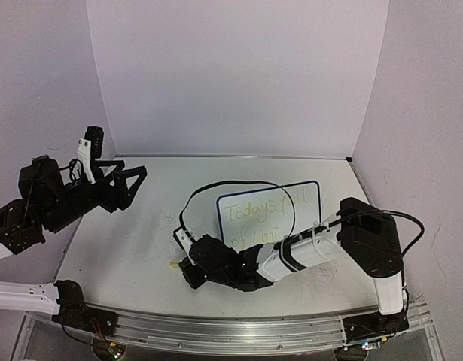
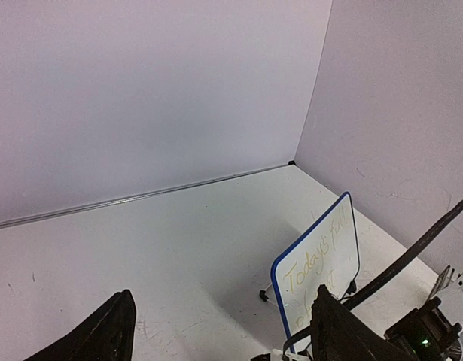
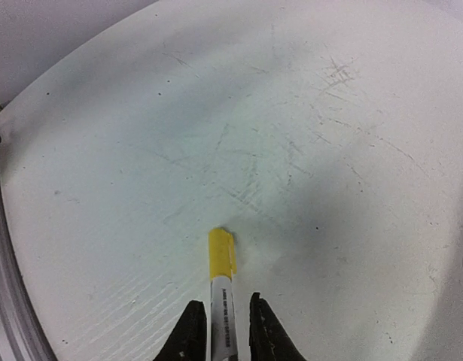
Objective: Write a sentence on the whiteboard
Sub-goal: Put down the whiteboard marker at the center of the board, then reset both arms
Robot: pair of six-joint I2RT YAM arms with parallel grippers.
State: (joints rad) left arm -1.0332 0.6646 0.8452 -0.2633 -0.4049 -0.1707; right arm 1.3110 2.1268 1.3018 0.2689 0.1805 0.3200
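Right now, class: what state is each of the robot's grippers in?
Left gripper: open, holding nothing.
Right gripper: fingers flank the marker; whether they grip it cannot be told.

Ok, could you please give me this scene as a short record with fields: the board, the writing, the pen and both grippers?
whiteboard: upright on its feet, right of the middle of the table
sentence: pale yellow, two lines, on the whiteboard
marker: yellow cap, between the right gripper's fingers
right gripper: low at the table, in front of the whiteboard; grip unclear
left gripper: raised at the left, open, empty
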